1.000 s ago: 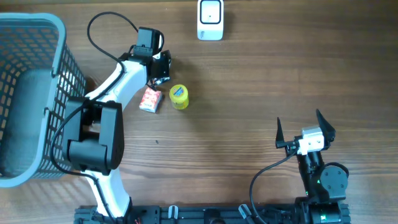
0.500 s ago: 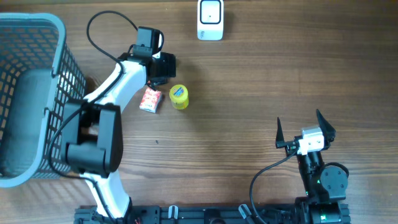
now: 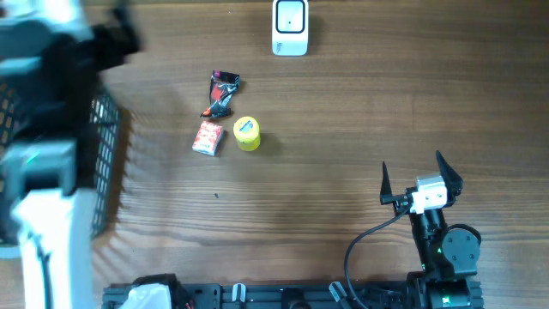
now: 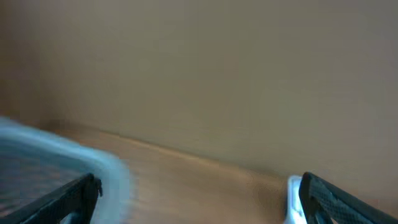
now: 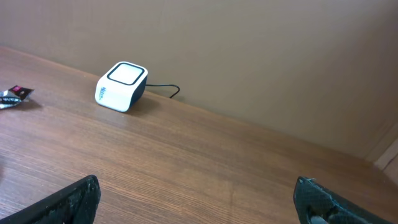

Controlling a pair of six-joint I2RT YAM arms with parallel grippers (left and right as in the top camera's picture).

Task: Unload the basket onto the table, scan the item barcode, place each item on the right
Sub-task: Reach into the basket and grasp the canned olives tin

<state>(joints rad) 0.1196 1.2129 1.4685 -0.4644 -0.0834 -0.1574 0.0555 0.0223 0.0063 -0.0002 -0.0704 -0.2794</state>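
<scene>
The right gripper sits nearest the base, over the near right part of the wooden surface. Its fingers are spread wide with nothing between them. Open wood lies on every side of it, giving broad room toward the middle and the far edge.

The left arm is a blurred white-and-black shape along the left edge, over the blue mesh basket. In its wrist view the left gripper has its fingers far apart and empty, with the basket's pale blue rim at lower left.

Further out, left of centre, three small things lie in a loose cluster. A red-and-white packet has a yellow round tub just beside it on the right. Just beyond them the dark wrapped packet lies flat on the wood, well apart from both grippers.

Open wood separates it from the white scanner, which stands at the far edge near the centre. Its cable trails toward the plain beige wall behind.
</scene>
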